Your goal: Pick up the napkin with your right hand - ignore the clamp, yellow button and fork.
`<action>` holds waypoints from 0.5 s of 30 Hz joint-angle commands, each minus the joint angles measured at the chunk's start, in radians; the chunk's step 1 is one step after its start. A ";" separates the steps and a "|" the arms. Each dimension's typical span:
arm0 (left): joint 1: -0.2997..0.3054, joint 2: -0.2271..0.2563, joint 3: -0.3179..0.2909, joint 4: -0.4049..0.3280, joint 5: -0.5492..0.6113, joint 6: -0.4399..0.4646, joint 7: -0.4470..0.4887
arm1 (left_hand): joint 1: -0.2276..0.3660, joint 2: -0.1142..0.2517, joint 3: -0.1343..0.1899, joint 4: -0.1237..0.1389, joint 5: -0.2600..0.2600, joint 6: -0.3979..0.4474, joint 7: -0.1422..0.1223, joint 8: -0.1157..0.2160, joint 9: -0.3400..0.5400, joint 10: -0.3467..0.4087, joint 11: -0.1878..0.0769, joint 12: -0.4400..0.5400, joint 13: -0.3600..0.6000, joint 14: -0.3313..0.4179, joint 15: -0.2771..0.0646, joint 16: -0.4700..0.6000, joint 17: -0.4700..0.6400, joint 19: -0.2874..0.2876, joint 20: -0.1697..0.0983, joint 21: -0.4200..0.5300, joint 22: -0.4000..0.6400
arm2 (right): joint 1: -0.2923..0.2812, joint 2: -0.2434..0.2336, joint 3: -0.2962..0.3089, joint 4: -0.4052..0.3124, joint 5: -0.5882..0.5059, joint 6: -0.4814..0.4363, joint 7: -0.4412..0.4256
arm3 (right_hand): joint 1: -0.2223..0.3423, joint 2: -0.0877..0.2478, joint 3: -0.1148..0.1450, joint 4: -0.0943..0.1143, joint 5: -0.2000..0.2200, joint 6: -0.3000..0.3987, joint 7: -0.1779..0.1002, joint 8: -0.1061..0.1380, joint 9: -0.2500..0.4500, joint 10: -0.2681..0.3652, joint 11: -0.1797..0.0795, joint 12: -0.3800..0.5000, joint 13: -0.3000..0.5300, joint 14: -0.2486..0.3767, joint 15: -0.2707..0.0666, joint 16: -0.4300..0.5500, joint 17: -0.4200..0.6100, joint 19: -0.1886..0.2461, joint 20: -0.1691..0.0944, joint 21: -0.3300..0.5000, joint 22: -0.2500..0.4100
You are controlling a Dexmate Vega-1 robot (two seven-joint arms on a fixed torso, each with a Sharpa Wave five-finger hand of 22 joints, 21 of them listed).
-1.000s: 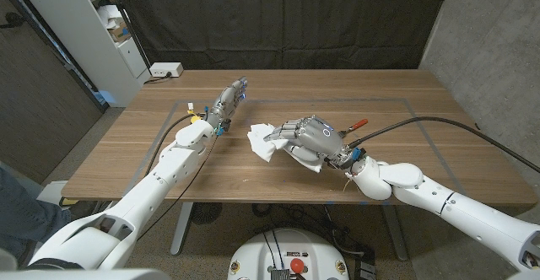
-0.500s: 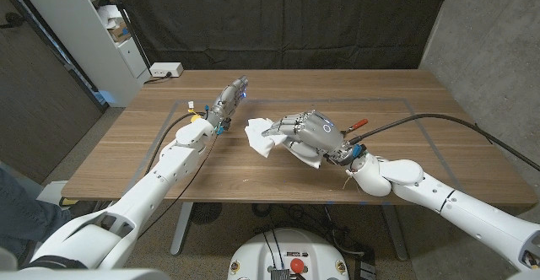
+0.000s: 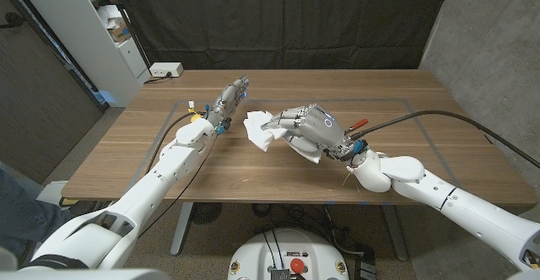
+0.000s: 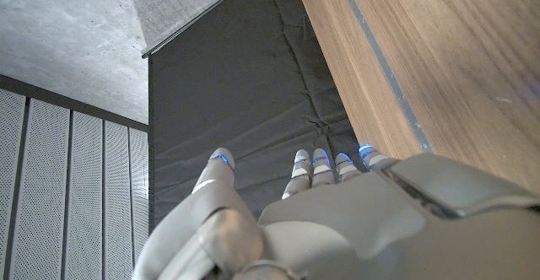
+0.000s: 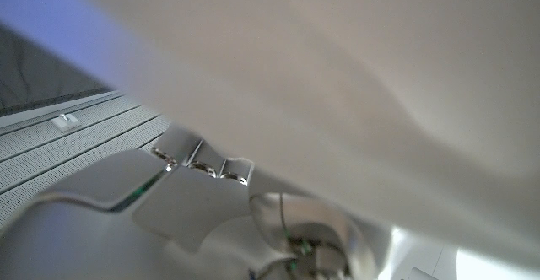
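In the head view a crumpled white napkin hangs above the middle of the table, gripped by my right hand. Part of the napkin sticks out past the fingers towards the robot's left, and part droops under the palm. In the right wrist view the napkin covers most of the picture as a pale blur over my right hand. My left hand is held above the table to the left of the napkin, fingers straight and together, holding nothing. The left wrist view has my left hand beside the table edge.
A clamp with red handles lies just behind my right wrist. A small yellow thing sits near my left wrist. Blue tape outlines a rectangle on the wooden table. A white shelf stands at the far left.
My right hand has risen a little with the napkin and tilted, moving slightly away and to the robot's left. The left hand has not moved.
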 commanded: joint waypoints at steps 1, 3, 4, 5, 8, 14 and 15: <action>0.004 0.005 -0.001 -0.006 0.000 0.004 0.002 | 0.003 0.011 0.002 -0.004 -0.001 0.010 0.001 0.003 0.004 -0.001 -0.001 -0.003 0.004 -0.010 0.002 0.000 0.005 -0.076 0.002 0.006 0.004 | -0.005 0.005 0.019 -0.024 0.022 -0.011 0.028 | 0.017 0.005 -0.001 0.005 0.005 0.001 -0.004 0.000 0.004 0.005 -0.007 0.002 0.001 0.006 -0.118 -0.003 0.005 -0.007 -0.063 0.013 0.006; 0.002 0.002 -0.001 0.001 -0.002 -0.003 -0.005 | 0.003 0.011 0.002 -0.004 -0.001 0.011 0.001 0.003 0.004 0.000 -0.002 -0.003 0.004 -0.010 0.002 0.000 0.005 -0.076 0.002 0.006 0.004 | -0.006 0.005 0.023 -0.029 0.025 -0.012 0.034 | 0.017 0.004 -0.002 0.005 0.005 0.000 -0.005 -0.001 0.004 0.004 -0.005 0.002 0.001 0.006 -0.118 -0.003 0.007 -0.009 -0.063 0.016 0.006; 0.001 0.003 0.001 0.002 0.001 -0.002 -0.005 | 0.003 0.011 0.002 -0.004 -0.001 0.011 0.001 0.003 0.004 0.000 -0.002 -0.003 0.004 -0.010 0.001 0.000 0.005 -0.076 0.002 0.006 0.004 | -0.006 0.006 0.024 -0.030 0.027 -0.012 0.035 | 0.016 0.004 -0.003 0.007 0.005 0.000 -0.004 -0.001 0.004 0.003 -0.003 0.002 0.001 0.006 -0.116 -0.004 0.008 -0.010 -0.063 0.017 0.007; 0.000 0.000 0.000 0.008 -0.004 -0.005 -0.010 | 0.003 0.011 0.002 -0.004 -0.001 0.011 0.001 0.003 0.004 0.000 -0.002 -0.003 0.004 -0.010 0.001 0.000 0.005 -0.076 0.002 0.006 0.004 | -0.007 0.006 0.026 -0.033 0.026 -0.013 0.035 | 0.017 0.005 -0.002 0.007 0.005 0.000 -0.005 -0.002 0.004 0.003 -0.003 0.002 0.002 0.006 -0.117 -0.005 0.009 -0.010 -0.063 0.019 0.007; -0.002 -0.002 0.002 0.012 -0.003 -0.007 -0.013 | 0.003 0.012 0.002 -0.004 -0.001 0.011 0.002 0.003 0.004 0.000 -0.002 -0.003 0.004 -0.010 0.001 0.000 0.005 -0.076 0.002 0.006 0.004 | -0.009 0.005 0.031 -0.041 0.024 -0.016 0.039 | 0.019 0.004 -0.003 0.006 0.005 0.002 -0.004 -0.002 0.005 0.004 -0.001 0.002 0.002 0.006 -0.119 -0.008 0.011 -0.012 -0.064 0.023 0.007; 0.006 -0.003 -0.001 -0.002 -0.006 0.004 0.002 | 0.005 0.014 0.003 -0.004 -0.001 0.011 0.003 0.003 0.004 -0.001 -0.001 -0.004 0.004 -0.011 0.002 0.000 0.005 -0.076 0.003 0.007 0.004 | -0.014 0.007 0.038 -0.053 0.023 -0.017 0.040 | 0.020 0.006 -0.004 0.009 0.005 0.004 -0.004 -0.003 0.006 0.005 -0.009 0.003 0.002 0.012 -0.120 -0.010 0.017 -0.016 -0.064 0.032 0.008; 0.010 0.000 -0.001 -0.012 -0.001 0.012 0.012 | 0.005 0.015 0.004 -0.004 -0.001 0.010 0.003 0.003 0.004 -0.001 -0.001 -0.003 0.004 -0.011 0.002 0.000 0.005 -0.076 0.003 0.007 0.004 | -0.015 0.008 0.039 -0.055 0.021 -0.018 0.039 | 0.020 0.005 -0.004 0.009 0.005 0.003 -0.004 -0.003 0.006 0.006 -0.008 0.003 0.002 0.013 -0.120 -0.010 0.018 -0.015 -0.064 0.034 0.008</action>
